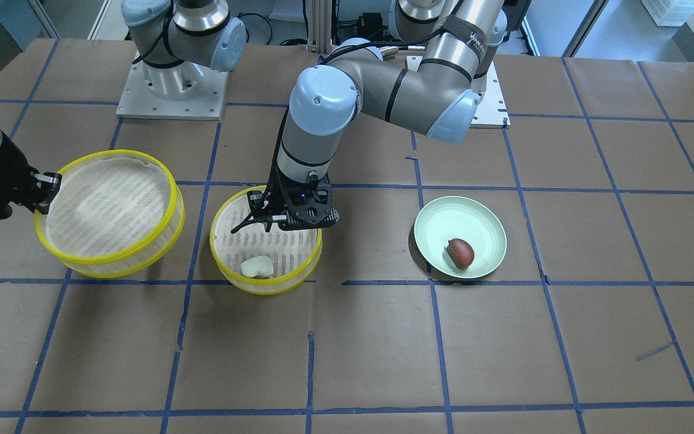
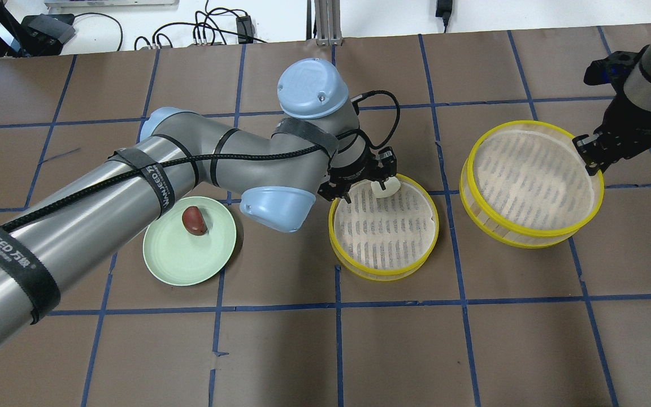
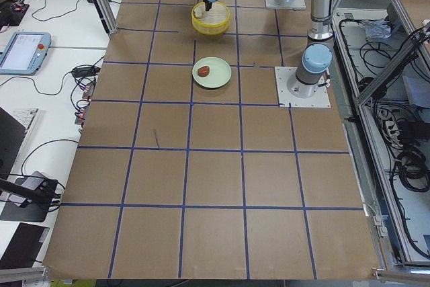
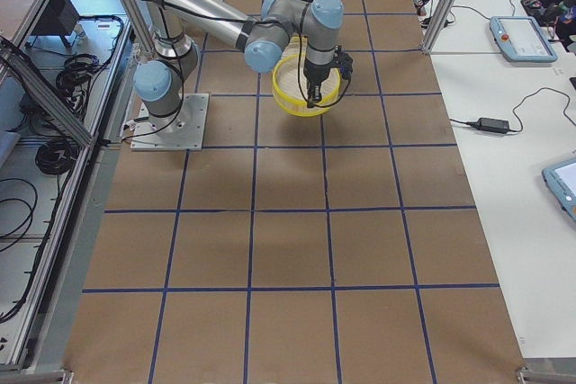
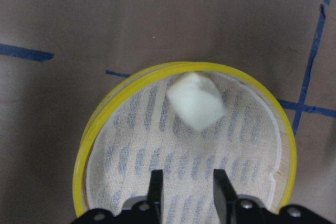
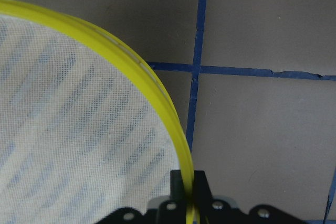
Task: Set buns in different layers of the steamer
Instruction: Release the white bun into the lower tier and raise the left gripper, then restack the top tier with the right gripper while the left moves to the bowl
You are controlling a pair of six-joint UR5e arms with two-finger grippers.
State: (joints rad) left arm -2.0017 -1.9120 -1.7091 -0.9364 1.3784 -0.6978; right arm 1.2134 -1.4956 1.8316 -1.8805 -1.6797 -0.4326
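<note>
One steamer tray [image 1: 311,256] with a yellow rim stands on the table in the middle. The white bun [image 1: 256,266] lies inside it by the wall, and shows slightly blurred in the left wrist view [image 5: 197,99]. My left gripper [image 1: 275,220] hangs open and empty just above this tray, with the bun beyond its fingertips [image 5: 156,187]. My right gripper [image 2: 588,152] is shut on the yellow rim [image 6: 181,145] of the second steamer tray [image 2: 532,183] and holds it tilted. That tray is empty. The reddish-brown bun [image 2: 194,220] lies on the pale green plate [image 2: 181,265].
The plate sits under my left forearm in the overhead view [image 2: 133,186], about one grid square from the middle tray. Brown paper with blue grid lines [image 1: 431,337] covers the table. Cables and operator gear lie beyond the table edges.
</note>
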